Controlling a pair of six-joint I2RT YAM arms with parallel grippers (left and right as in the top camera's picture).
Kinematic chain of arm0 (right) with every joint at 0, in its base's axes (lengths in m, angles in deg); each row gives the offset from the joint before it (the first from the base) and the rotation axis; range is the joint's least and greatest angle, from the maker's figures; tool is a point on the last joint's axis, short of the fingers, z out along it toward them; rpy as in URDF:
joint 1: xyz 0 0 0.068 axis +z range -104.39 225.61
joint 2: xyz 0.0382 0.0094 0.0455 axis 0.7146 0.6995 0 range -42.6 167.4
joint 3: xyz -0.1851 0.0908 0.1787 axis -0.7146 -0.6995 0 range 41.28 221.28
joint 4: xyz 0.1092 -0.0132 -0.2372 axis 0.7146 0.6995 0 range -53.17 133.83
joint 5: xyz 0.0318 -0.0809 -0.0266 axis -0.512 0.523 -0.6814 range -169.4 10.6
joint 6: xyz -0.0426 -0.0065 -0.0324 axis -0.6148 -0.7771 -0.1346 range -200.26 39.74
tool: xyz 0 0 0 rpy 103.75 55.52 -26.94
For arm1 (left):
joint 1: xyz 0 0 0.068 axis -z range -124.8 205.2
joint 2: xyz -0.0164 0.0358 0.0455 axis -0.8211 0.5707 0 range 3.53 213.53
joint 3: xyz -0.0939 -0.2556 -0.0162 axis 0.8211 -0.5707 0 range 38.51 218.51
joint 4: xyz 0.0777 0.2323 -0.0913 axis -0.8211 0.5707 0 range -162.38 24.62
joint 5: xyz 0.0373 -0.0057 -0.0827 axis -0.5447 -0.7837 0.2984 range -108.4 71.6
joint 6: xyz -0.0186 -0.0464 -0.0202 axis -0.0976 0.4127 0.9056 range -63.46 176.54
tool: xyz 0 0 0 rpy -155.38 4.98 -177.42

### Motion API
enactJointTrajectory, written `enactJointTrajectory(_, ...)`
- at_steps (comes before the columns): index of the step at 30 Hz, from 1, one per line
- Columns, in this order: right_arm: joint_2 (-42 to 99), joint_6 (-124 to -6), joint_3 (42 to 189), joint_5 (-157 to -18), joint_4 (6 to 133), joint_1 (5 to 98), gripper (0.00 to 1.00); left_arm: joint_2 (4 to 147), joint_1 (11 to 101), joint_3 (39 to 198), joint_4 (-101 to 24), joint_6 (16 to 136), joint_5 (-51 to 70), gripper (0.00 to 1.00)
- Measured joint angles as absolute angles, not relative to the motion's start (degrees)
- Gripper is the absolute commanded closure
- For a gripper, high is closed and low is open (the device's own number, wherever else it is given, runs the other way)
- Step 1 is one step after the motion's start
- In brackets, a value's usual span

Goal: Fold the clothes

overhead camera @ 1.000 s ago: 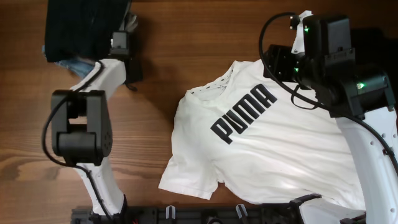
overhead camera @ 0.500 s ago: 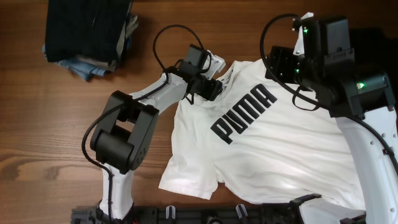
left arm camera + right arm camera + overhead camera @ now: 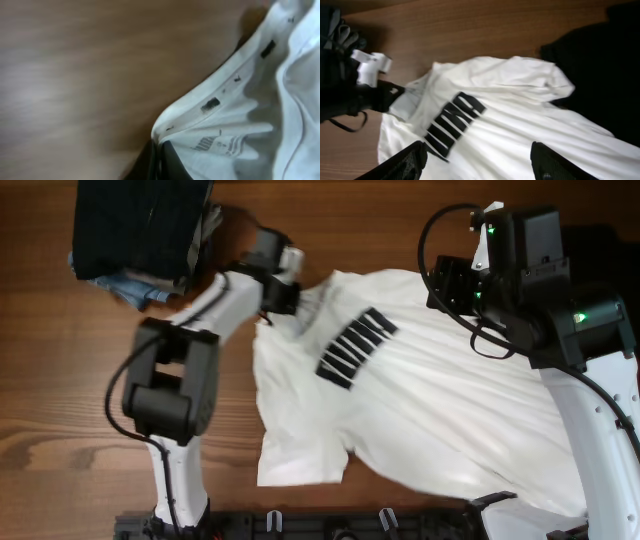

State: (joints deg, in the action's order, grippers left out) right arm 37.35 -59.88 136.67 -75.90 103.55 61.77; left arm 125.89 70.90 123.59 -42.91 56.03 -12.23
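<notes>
Mid-table we see the white PUMA T-shirt (image 3: 420,420) lying face up, rumpled, not folded yet. We note the left gripper (image 3: 278,302) clamped on its collar (image 3: 200,112). The right gripper (image 3: 480,165) hangs above the shirt, jaws apart, empty. We judge this is the spreading-out step. Next, the right needs to take the far shoulder and pull flat. A folded dark stack (image 3: 140,225) sits near the left gripper. A black garment (image 3: 600,65) just beside the right sleeve could snag.

Soft, even light. The T-shirt (image 3: 420,410) glares brightly below its lettering. Left-wrist view is blurred, the surface (image 3: 75,60) beside the collar smeared.
</notes>
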Motion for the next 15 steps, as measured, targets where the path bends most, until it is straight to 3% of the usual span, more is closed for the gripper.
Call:
enactJointTrajectory(2, 37.3, -59.9, 136.7, -75.9, 103.5, 61.8, 0.28, 125.9, 67.7, 124.3, -42.8, 56.2, -13.4, 0.96)
enactJointTrajectory(5, 37.3, -59.9, 136.7, -75.1, 103.5, 61.8, 0.28, 125.9, 64.9, 124.5, -42.8, 56.7, -14.4, 0.65)
enactJointTrajectory(8, 37.3, -59.9, 136.7, -74.4, 103.5, 61.8, 0.28, 125.8, 64.5, 124.7, -42.4, 55.1, -12.4, 0.49)
enactJointTrajectory(11, 37.3, -59.7, 136.7, -74.3, 103.5, 61.8, 0.28, 124.5, 68.0, 125.2, -46.8, 53.7, -8.5, 0.57)
enactJointTrajectory(14, 37.3, -58.8, 136.7, -74.2, 103.6, 61.8, 0.28, 124.4, 73.2, 125.8, -51.1, 52.9, -6.9, 0.91)
enactJointTrajectory(15, 37.3, -58.6, 136.7, -74.2, 103.7, 61.8, 0.28, 124.7, 74.7, 125.9, -51.5, 52.7, -6.5, 0.96)
